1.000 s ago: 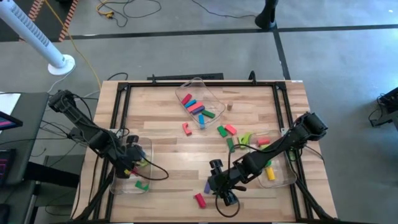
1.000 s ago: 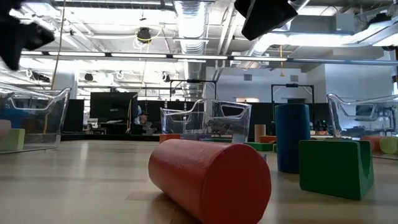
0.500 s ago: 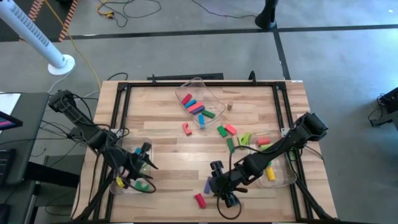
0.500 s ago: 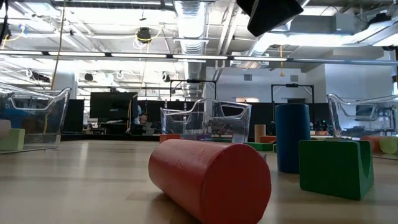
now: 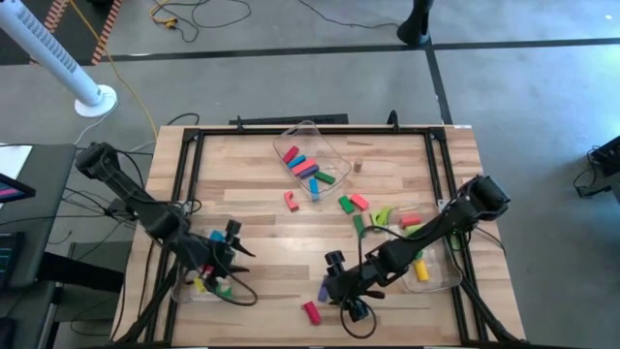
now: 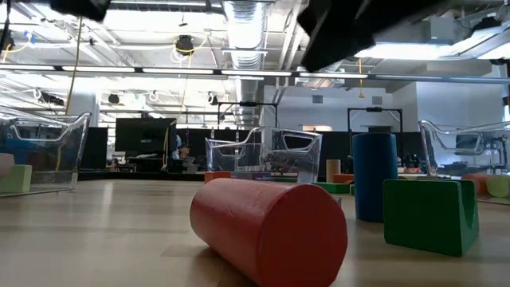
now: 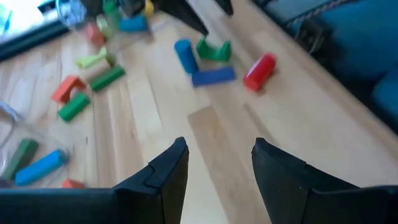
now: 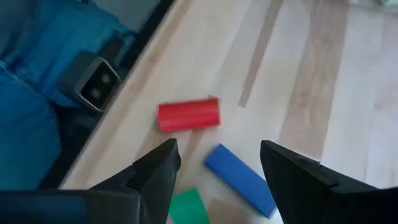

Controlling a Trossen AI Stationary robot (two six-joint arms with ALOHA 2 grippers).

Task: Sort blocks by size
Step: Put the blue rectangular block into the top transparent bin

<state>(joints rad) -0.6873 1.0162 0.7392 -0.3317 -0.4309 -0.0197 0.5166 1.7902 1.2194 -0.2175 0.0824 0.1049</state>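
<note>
Landmark: the clear plastic rectangular bin at the far middle of the light wooden table, holding several small toy blocks in red, blue, pink and green.

Far left and nearer the front than that bin, the left gripper hung over a second clear bin at the table's left edge; its fingers stood apart with nothing between them. Yellow and green blocks lay in that left bin.

Right of and nearer than the middle bin, loose blocks in red, green and lime were scattered on the bare wood.

Straight towards the front from the middle bin, the right gripper hovered wide open and empty, above a blue bar block. A red cylinder block lay on its side just beside, and a green block close by.

Far right of the middle bin, a third clear bin held a yellow block.
</note>
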